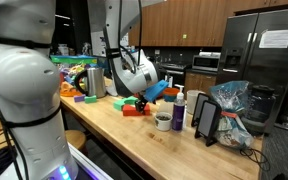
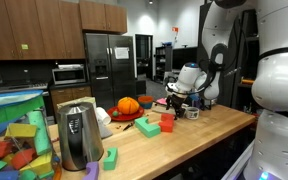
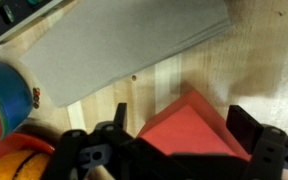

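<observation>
In the wrist view a red block (image 3: 189,125) lies on the wooden worktop between my gripper's two black fingers (image 3: 179,122). The fingers stand spread on either side of it, with a gap showing on the left side. The block sits turned, one corner pointing away from me. In both exterior views the gripper (image 1: 136,96) (image 2: 177,100) hangs low over the worktop, just above the red block (image 1: 133,109). A grey flat mat (image 3: 124,45) lies just beyond the block.
An orange pumpkin (image 2: 128,105) (image 3: 12,160) and a blue bowl (image 3: 2,100) sit near the gripper. A steel kettle (image 2: 79,135) (image 1: 94,82), a green block (image 2: 167,123), a cup (image 1: 163,121), a purple bottle (image 1: 178,106) and a plastic bag (image 1: 230,104) stand on the worktop (image 1: 134,135).
</observation>
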`<state>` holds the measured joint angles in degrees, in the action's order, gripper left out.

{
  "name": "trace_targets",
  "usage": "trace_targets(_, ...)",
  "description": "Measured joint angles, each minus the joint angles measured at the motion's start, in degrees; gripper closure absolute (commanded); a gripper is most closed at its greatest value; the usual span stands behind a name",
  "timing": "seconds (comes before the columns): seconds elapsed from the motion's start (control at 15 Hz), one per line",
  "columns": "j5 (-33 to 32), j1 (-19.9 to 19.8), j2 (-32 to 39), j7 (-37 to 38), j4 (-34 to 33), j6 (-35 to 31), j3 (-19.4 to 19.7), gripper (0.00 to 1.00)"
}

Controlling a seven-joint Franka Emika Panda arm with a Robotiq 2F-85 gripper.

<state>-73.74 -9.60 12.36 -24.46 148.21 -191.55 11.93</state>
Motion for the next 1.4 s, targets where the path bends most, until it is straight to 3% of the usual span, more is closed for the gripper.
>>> trace_targets(0.4, 0.01, -0.03, 2.16, -0.01, -2.46, 0.06, 0.03, 0.00)
trace_targets(1.4, 1.05, 5.36, 4.76, 0.00, -5.71, -0.02, 2.48, 0.00)
